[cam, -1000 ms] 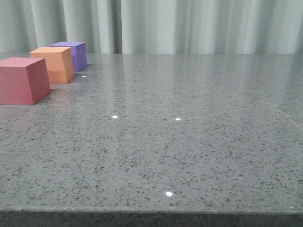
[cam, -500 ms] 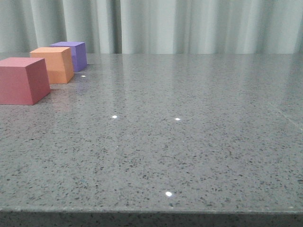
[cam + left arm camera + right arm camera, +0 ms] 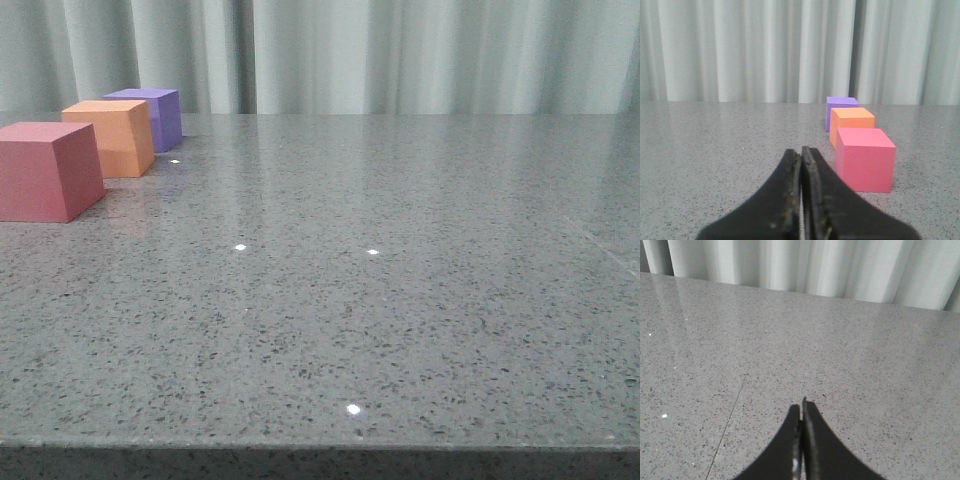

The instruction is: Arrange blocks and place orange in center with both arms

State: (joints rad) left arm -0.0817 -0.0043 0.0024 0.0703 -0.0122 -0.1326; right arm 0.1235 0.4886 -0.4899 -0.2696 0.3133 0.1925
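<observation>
The orange cube is sitting between the red-pink cube and the purple cube on the gray table. The left gripper and right gripper are both pinching closed, holding nothing.

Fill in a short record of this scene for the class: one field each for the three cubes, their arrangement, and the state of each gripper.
nearest cube: matte red-pink cube
middle cube: matte orange cube
farthest cube: matte purple cube, by the pale curtain
arrangement: one row running away from the camera, on the left side of the grey speckled table
left gripper: shut, holding nothing, short of the red-pink cube
right gripper: shut, holding nothing, no cube in its view
</observation>
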